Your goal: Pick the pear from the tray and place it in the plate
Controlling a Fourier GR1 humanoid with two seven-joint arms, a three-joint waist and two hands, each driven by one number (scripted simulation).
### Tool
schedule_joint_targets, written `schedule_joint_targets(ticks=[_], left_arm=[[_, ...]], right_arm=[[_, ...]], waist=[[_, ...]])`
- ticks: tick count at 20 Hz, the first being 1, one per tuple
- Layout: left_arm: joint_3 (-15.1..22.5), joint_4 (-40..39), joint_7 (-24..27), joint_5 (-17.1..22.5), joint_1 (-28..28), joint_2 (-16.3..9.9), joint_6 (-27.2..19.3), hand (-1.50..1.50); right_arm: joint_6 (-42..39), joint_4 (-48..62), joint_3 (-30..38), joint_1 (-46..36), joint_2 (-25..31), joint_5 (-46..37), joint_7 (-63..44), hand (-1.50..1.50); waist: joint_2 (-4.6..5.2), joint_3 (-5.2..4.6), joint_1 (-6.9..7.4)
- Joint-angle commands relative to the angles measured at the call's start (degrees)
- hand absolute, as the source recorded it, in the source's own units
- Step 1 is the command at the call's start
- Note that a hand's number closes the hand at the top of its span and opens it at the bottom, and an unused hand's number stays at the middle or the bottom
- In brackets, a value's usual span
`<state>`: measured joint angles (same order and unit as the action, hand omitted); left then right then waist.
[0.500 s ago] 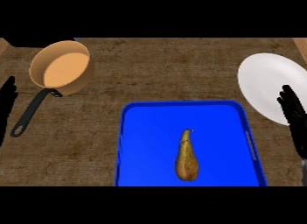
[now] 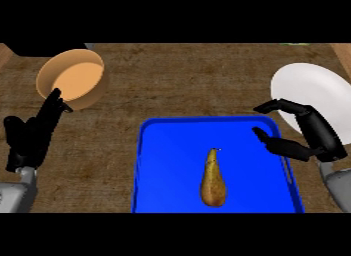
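One pear (image 2: 212, 179), one blue tray (image 2: 154, 165), one white plate (image 2: 311, 90), one tan pan (image 2: 73, 77), two black hands.

The pear lies on the tray near six o'clock, stem pointing to twelve, touching neither hand. The right hand (image 2: 307, 136) hangs over the tray's three o'clock rim, fingers and thumb curved and spread apart, enclosing nothing, its back across the plate's lower edge. The left hand (image 2: 32, 137) rests at nine o'clock, fingers straight and together, pointing up toward the pan at eleven o'clock.
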<state>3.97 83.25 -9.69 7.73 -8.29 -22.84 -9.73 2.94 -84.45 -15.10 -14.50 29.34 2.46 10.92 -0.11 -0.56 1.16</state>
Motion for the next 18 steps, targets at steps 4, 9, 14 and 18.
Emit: schedule_joint_targets(ticks=[4,9,14,18], left_arm=[[1.61,-2.17,-0.04,0.55,-1.74,5.67,0.18,0.0],[-0.79,-4.87,0.57,1.33,-3.31,4.55,2.08,0.0],[-2.16,-6.05,3.46,2.07,-1.34,4.33,5.23,0.0],[-1.83,-3.67,1.4,0.44,-1.2,6.38,3.82,0.0]], right_arm=[[-2.89,4.08,-3.9,5.83,-5.36,-3.05,16.38,-1.5],[-2.97,1.78,-8.42,7.19,0.01,-13.41,14.28,-1.5],[-7.61,-3.05,-7.59,3.09,3.02,-16.8,4.17,-1.5],[-10.99,-11.1,-8.34,3.6,0.44,-19.25,-5.15,-1.5]], waist=[[0.2,0.59,-1.27],[0.09,0.54,-1.59],[0.09,0.52,-1.26],[0.03,0.54,-1.29]])
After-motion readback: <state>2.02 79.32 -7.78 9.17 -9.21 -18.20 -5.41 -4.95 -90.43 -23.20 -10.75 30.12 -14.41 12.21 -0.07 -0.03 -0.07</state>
